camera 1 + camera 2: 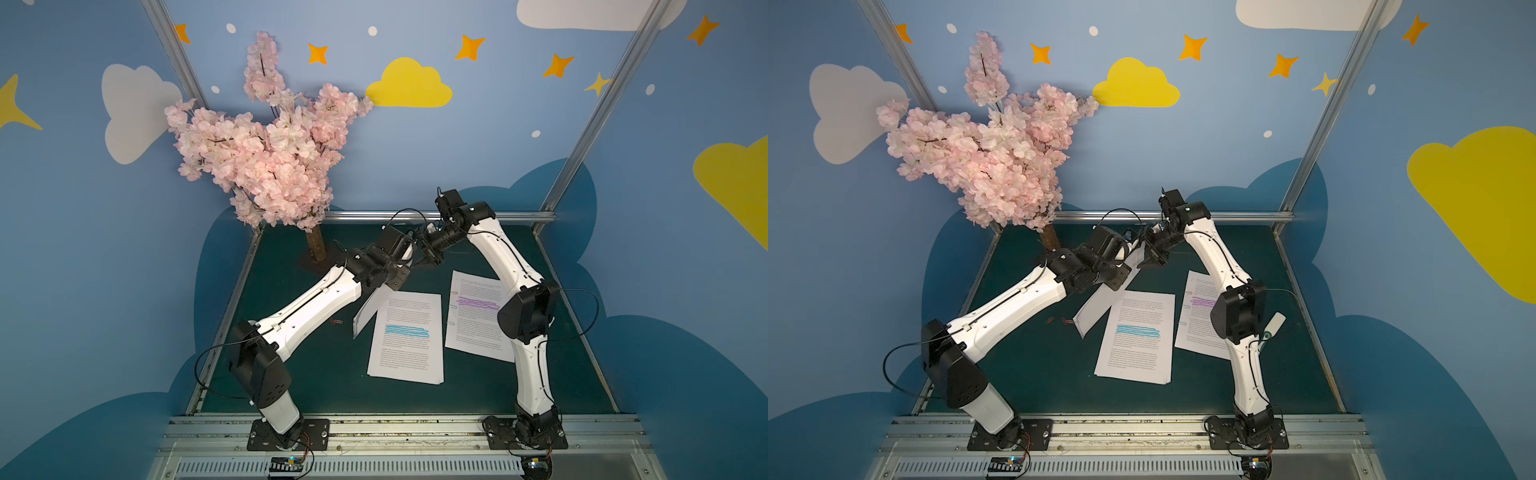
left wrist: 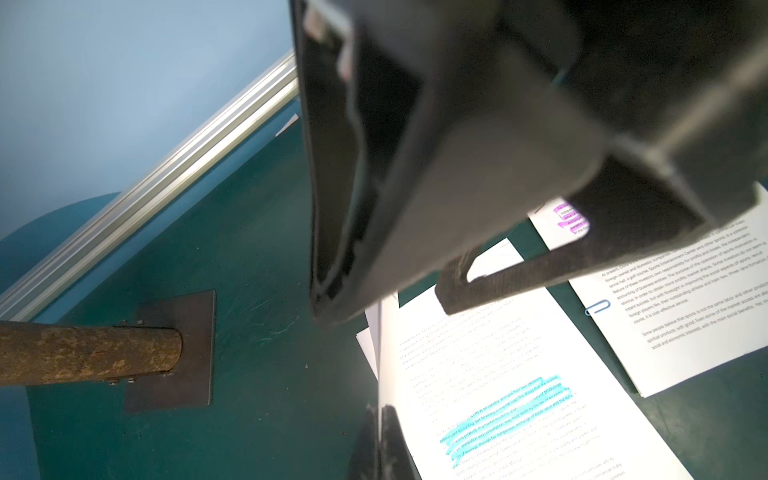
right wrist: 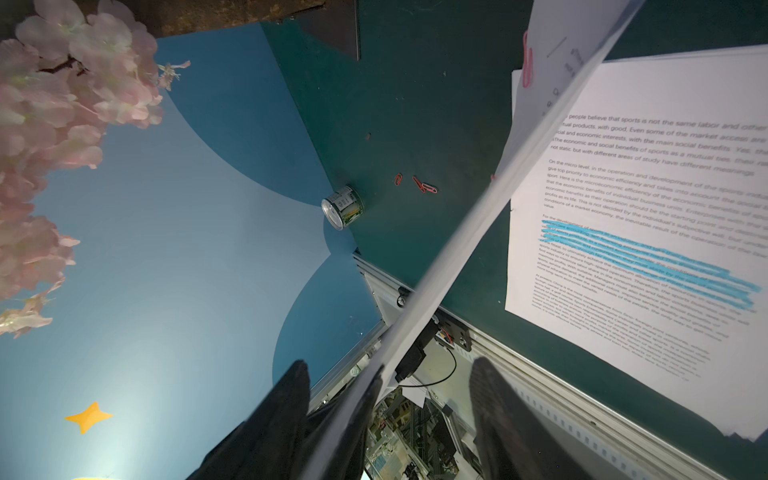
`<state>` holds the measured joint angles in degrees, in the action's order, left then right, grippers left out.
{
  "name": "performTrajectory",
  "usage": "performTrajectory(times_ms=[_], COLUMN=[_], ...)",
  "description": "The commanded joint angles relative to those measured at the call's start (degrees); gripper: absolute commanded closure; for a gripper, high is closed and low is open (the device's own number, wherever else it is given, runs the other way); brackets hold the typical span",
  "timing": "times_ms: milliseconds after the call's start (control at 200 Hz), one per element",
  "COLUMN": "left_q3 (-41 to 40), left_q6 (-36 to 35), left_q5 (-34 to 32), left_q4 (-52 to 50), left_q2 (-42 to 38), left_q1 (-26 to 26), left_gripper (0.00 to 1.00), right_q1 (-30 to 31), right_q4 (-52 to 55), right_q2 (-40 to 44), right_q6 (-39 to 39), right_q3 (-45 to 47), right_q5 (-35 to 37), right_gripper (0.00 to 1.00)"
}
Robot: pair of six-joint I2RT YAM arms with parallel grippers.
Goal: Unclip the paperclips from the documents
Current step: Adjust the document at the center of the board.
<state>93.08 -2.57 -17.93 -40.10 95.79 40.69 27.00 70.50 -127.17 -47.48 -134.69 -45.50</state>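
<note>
- The left tool (image 2: 380, 449) is clamping shut on one edge of the lifted document (image 1: 365, 316), which is hanging tilted above the worktop (image 1: 311, 374).
- The right tool (image 3: 388, 368) is facing the left tool at close range with its jaws standing apart. The lifted document's edge is passing between its fingers (image 3: 291, 415), nearer to one of them. I cannot tell whether it is touching that finger.
- A pink paperclip (image 3: 527, 62) is sitting on the lifted document ahead of the right tool's fingertips. It is well along the stack from them and outside the jaws.
- Below both tools, the blue-banded document (image 1: 407, 345) is lying flat on the worktop. One corner is lying just beside the lifted document's hanging end.
- The purple-banded document (image 1: 478, 320) is lying flat beside it, on the right tool's side, and the right arm is partly covering it.
- Three small paperclips (image 1: 452, 307) are sitting along its edge nearest the blue-banded document. In the left wrist view one of them is showing as a blue paperclip (image 2: 597, 307).
- Three red paperclips (image 1: 1065, 321) are lying loose on the worktop on the left arm's side of the lifted document, well below the tools.
- A small tin (image 3: 343, 208) is sitting farther out from them, at the worktop's edge.
- A blossom tree (image 1: 270, 158) is standing behind the left tool.
- The right tool's dark body is filling much of the left wrist view and hiding the lifted document's upper part there.
</note>
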Motion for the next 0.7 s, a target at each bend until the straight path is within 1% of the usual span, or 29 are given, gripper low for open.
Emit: performTrajectory(times_ms=[0,125,205,265,285,375,446,496,561,606,696], left_q3=[-0.34,-0.77,-1.12,-1.25,-1.29,-1.55,-1.53,0.51,4.87,6.39,7.51], left_q6=[-0.37,-0.21,-0.31,-0.16,-0.16,0.07,0.75,1.94,5.80,6.60,9.07], left_q5=[-0.27,0.10,0.38,0.75,0.88,1.92,4.01,6.82,8.25,10.44,16.38], left_q4=[2.25,2.65,2.83,2.83,2.83,2.83,2.55,0.07,-5.01,-6.15,-5.86], left_q2=[-0.43,-0.90,-1.08,-1.17,-1.13,-1.28,-1.20,-0.40,0.88,0.79,-0.95], left_q1=[0.31,0.57,0.76,0.87,0.97,1.15,1.15,0.62,-0.39,-1.13,-3.44], left_gripper=[0.97,0.97,0.97,0.97,0.97,0.97,0.97,0.96,0.89,0.81,0.51], right_q1=[0.21,-0.14,-0.33,-0.37,-0.31,-0.45,-0.60,-0.77,-1.35,-1.88,-3.45], right_q4=[1.44,1.47,1.57,1.48,1.51,1.58,1.83,2.29,3.57,4.55,6.35], right_q2=[-1.15,-1.45,-1.67,-1.89,-1.92,-2.03,-2.12,-2.20,-2.21,-2.12,-1.67], right_q6=[1.50,2.20,2.84,3.18,3.25,3.77,4.70,6.14,9.01,11.23,15.47], right_q3=[-0.53,-0.56,-0.42,-0.51,-0.48,-0.55,-0.51,-0.62,-0.68,-0.36,0.96], right_q5=[1.45,1.79,1.68,1.76,1.79,1.72,1.38,0.95,0.46,0.08,-1.51], right_gripper=[0.47,0.61,0.77,0.85,0.89,1.00,1.00,1.00,1.00,1.00,1.00])
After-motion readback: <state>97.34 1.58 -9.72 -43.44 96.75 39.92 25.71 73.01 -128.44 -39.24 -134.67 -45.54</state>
